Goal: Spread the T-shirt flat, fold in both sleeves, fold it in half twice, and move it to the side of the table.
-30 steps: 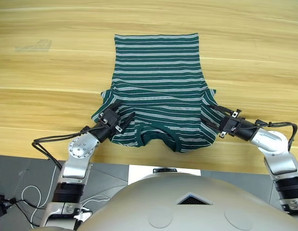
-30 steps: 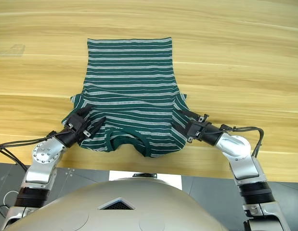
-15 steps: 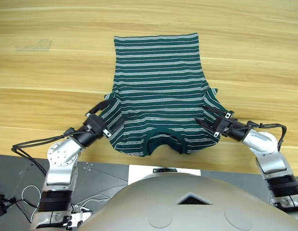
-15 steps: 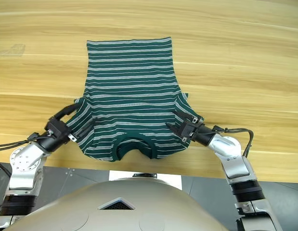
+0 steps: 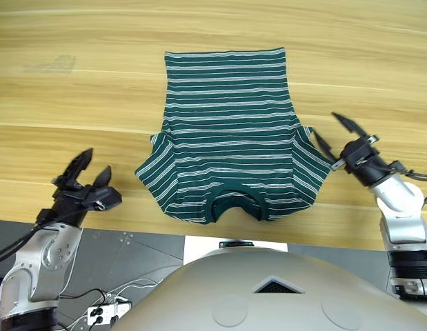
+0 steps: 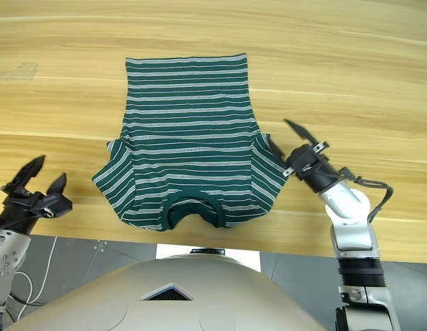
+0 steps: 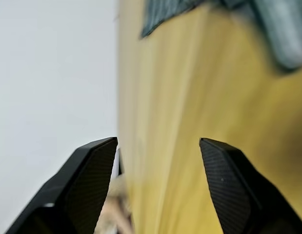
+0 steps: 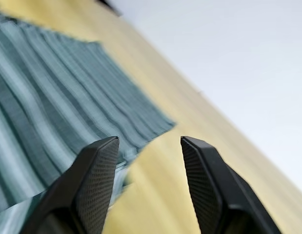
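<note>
Shirt (image 5: 230, 131) is lying flat near the table's (image 5: 75, 103) front edge, collar toward the robot. Left gripper (image 5: 98, 160) and right gripper (image 5: 325, 126) are hovering beside it, fingers spread, holding nothing.

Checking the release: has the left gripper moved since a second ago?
Yes. The left gripper has pulled off the T-shirt toward the robot's left, along the near edge of the table.
</note>
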Motion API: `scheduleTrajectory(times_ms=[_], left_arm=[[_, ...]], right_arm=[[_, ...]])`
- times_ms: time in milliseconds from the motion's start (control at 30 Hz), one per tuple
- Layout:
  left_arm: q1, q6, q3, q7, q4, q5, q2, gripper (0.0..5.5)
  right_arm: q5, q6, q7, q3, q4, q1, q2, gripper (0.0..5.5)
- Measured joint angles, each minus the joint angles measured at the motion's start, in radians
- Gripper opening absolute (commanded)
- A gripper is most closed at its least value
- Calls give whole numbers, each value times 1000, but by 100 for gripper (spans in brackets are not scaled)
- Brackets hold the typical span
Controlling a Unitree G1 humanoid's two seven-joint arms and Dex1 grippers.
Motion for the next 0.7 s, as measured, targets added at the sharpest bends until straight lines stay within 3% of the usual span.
scheduleTrajectory(times_ms=[167,367,700], left_arm=[[39,-64,-82,-173,-108,-64,71,313],[-93,-49,-164,-211,-50,-36,95,313],[-20,-37,-118,-189,-65,-68,91,313]], right_arm=[[38,47,-65,-96,-27,-52,24,234],[39,67,-74,-123,-99,-16,44,234],[35,75,-75,-150,-101,6,46,234]])
